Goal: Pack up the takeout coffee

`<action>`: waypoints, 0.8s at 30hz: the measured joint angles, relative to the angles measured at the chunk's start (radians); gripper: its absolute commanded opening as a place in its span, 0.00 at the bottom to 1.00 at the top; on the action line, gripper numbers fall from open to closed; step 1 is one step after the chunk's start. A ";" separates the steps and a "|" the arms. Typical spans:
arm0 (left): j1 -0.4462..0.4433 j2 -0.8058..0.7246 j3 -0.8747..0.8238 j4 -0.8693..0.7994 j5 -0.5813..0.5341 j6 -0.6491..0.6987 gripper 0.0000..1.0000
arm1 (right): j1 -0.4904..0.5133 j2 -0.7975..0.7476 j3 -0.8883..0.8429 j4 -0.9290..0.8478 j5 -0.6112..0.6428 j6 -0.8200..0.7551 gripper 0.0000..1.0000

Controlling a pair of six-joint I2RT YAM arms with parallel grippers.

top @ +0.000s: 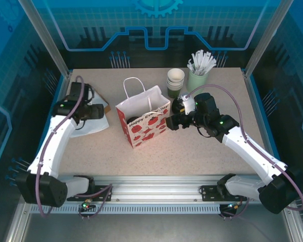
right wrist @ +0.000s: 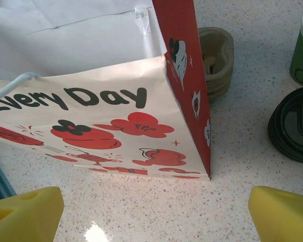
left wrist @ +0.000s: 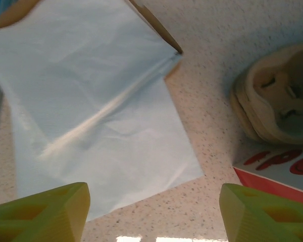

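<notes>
One black lid [right wrist: 293, 126] beside the bag [right wrist: 106, 101] is partly cut off.

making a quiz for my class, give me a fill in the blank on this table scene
1. The paper bag stands ___ on the table.
2. Its print reads "Every ___".
3. The white sticks stand in a pale ___ cup.
4. The left gripper hovers over sheets of ___ paper.
Missing words: upright; Day; green; white.

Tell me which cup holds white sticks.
The pale green cup at the back right; the stacked cups to its left are dark green and hold none.
</notes>
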 measured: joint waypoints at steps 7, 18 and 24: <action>-0.084 0.153 -0.099 0.100 -0.086 -0.091 0.78 | 0.000 -0.002 0.000 -0.001 0.003 -0.002 0.96; -0.084 0.329 -0.120 0.241 -0.154 -0.152 0.82 | 0.000 -0.004 0.000 -0.007 0.008 -0.003 0.96; -0.084 0.423 -0.111 0.251 -0.187 -0.151 0.75 | 0.000 -0.004 0.000 -0.007 0.010 -0.004 0.96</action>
